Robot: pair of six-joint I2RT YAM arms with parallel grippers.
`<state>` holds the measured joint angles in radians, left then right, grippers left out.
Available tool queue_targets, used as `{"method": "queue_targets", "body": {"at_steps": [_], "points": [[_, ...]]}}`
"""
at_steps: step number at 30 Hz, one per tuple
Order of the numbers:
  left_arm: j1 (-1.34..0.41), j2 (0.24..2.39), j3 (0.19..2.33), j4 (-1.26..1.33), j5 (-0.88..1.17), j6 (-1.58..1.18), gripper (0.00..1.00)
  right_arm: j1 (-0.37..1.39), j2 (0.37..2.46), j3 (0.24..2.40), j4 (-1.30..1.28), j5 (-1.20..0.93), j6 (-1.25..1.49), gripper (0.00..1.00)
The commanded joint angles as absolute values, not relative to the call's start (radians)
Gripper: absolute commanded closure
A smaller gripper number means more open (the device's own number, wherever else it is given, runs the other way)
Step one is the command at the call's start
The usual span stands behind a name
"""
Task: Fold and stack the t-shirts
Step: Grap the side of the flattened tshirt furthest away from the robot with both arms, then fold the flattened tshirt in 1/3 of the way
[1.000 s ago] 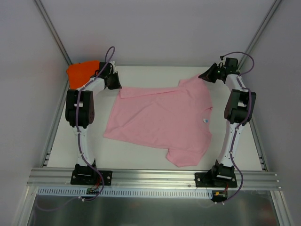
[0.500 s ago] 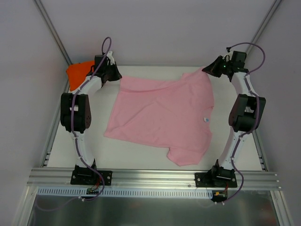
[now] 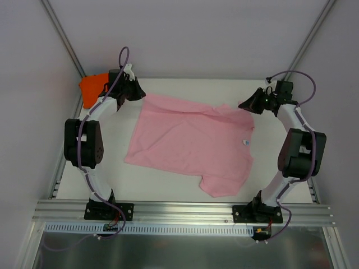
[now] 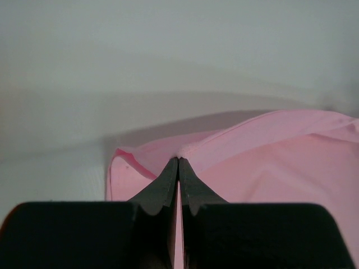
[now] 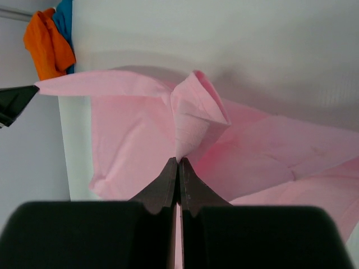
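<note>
Pink t-shirt (image 3: 190, 140) lies spread across the middle of the bench (image 3: 168, 188), far edge lifted. Left gripper (image 4: 178, 159) is pinched shut on its far-left corner, and right gripper (image 5: 179, 159) pinches a bunched far-right fold. Orange t-shirt (image 3: 91, 87) sits at the far-left bench corner. Suggest: draw both claws level and together, cloth taut, for a square fold.

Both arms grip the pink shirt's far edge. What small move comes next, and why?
Probably carry that edge toward the near side, both arms together, to start a fold. The left gripper and right gripper are shut on the far edge of the pink t-shirt, whose body lies spread flat, unfolded.
</note>
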<state>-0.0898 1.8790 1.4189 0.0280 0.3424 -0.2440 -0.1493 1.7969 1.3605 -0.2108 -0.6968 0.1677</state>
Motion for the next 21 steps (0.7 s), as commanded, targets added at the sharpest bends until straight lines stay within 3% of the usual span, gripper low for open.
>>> {"method": "queue_targets", "body": {"at_steps": [1,11,12,13,14,15,21], "points": [[-0.080,1.796,1.384,0.069,0.383,-0.250,1.00,-0.140,1.668,1.272,-0.242,-0.724,0.104,0.99],[-0.080,1.717,1.292,0.051,0.417,-0.273,0.98,-0.123,1.424,0.927,-0.373,-0.653,0.060,0.97],[-0.080,1.710,1.287,0.048,0.420,-0.276,0.98,-0.121,1.414,0.902,-0.385,-0.647,0.057,0.88],[-0.080,1.704,1.282,0.045,0.422,-0.279,0.98,-0.121,1.401,0.879,-0.397,-0.637,0.058,0.42],[-0.080,1.692,1.267,0.051,0.422,-0.285,0.98,-0.121,1.366,0.855,-0.406,-0.624,0.055,0.10],[-0.080,1.686,1.259,0.054,0.426,-0.287,0.98,-0.121,1.342,0.807,-0.408,-0.608,0.052,0.01],[-0.081,1.654,1.213,0.051,0.437,-0.287,0.98,-0.121,1.190,0.782,-0.465,-0.581,0.066,0.01]]}}
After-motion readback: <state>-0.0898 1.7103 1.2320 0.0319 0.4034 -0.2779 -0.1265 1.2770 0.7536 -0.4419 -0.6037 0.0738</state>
